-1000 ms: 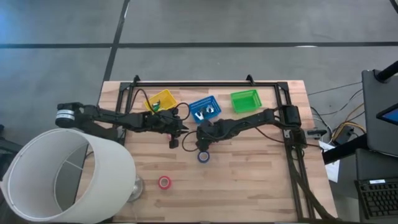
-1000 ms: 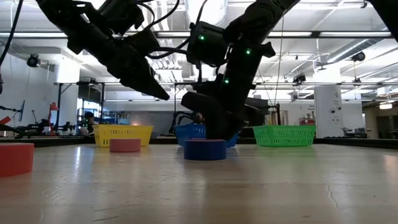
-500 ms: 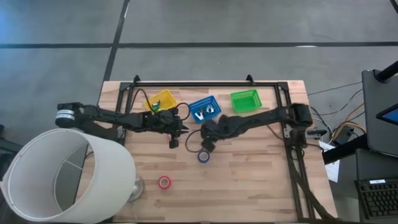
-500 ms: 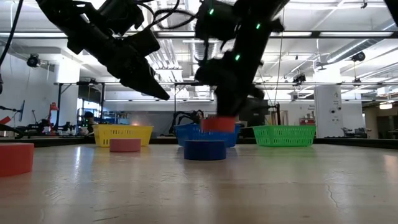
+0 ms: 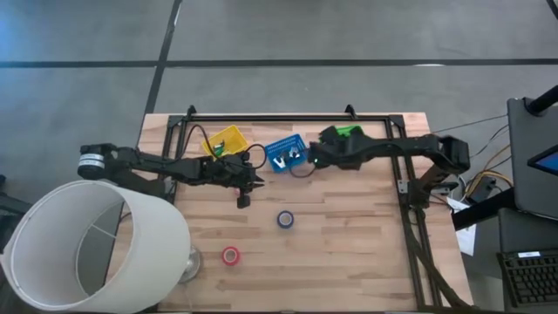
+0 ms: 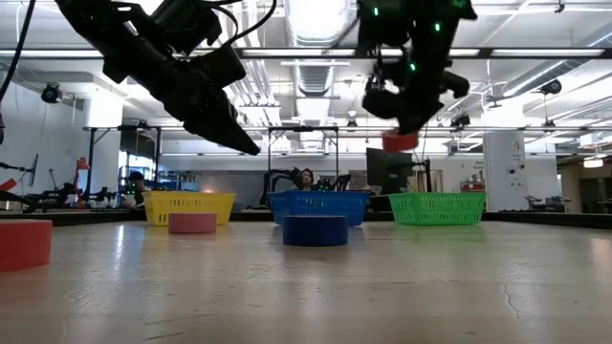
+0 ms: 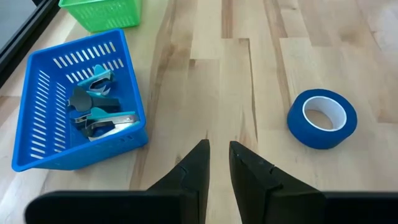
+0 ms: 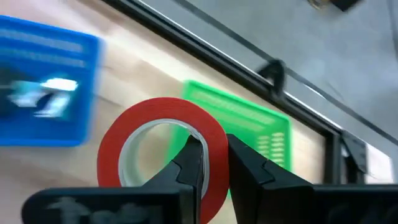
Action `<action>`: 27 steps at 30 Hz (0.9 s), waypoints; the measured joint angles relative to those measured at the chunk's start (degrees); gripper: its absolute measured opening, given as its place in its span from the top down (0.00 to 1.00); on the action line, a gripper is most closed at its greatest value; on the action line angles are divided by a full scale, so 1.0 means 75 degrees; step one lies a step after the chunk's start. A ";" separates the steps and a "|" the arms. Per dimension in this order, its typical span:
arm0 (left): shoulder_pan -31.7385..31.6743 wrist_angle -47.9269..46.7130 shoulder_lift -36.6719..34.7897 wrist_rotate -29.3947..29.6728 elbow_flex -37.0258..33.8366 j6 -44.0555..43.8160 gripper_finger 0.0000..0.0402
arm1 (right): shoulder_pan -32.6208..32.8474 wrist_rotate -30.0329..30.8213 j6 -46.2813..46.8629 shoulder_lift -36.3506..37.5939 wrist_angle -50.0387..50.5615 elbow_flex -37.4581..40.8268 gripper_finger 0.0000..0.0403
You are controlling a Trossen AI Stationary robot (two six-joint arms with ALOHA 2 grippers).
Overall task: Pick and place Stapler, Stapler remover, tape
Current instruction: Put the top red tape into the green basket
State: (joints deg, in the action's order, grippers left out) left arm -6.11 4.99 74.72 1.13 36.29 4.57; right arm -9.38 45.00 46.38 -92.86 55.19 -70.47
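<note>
The red tape roll [image 8: 163, 146] is pinched by its rim in my right gripper [image 8: 211, 155], fingers closed on its wall, and I hold it up off the surface, over the gap between the blue basket [image 5: 287, 153] and the green basket [image 5: 344, 139]. From above my own arm hides the roll and covers part of the green basket; from table height the roll [image 6: 400, 141] shows only as a small red patch under the gripper [image 6: 406, 119]. The blue basket is blurred in my right wrist view, but my left wrist view shows staple removers [image 7: 96, 106] lying in it. My left gripper [image 7: 217, 155] hangs low over the bare wood, fingers close together with only a narrow slit between them and nothing in them. The blue tape roll [image 5: 285, 219] lies flat on the surface near that gripper. Another red roll [image 5: 230, 255] lies nearer the front edge, and a pink one [image 6: 192, 223] sits before the yellow basket [image 5: 225, 140]; from above my left arm covers it. A large white cylinder [image 5: 83, 249] stands at the surface's front left corner, partly cut off.
</note>
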 joint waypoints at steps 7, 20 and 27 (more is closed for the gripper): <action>0.0000 0.0003 -0.0003 0.0000 0.0000 -0.0008 0.84 | -0.1208 -0.0013 -0.0145 0.0021 -0.0032 0.0780 0.88; 0.0000 0.0009 -0.0002 0.0000 0.0000 -0.0011 0.84 | -0.2604 -0.1286 -0.1916 -0.0043 -0.3666 0.2362 0.80; 0.0000 0.0012 -0.0003 0.0000 0.0000 -0.0011 0.84 | -0.2699 -0.1669 -0.2624 -0.0128 -0.4274 0.2509 0.77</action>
State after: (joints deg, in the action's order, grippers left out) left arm -6.11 5.08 74.70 1.13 36.29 4.49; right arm -29.62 32.48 26.70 -93.82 23.13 -51.65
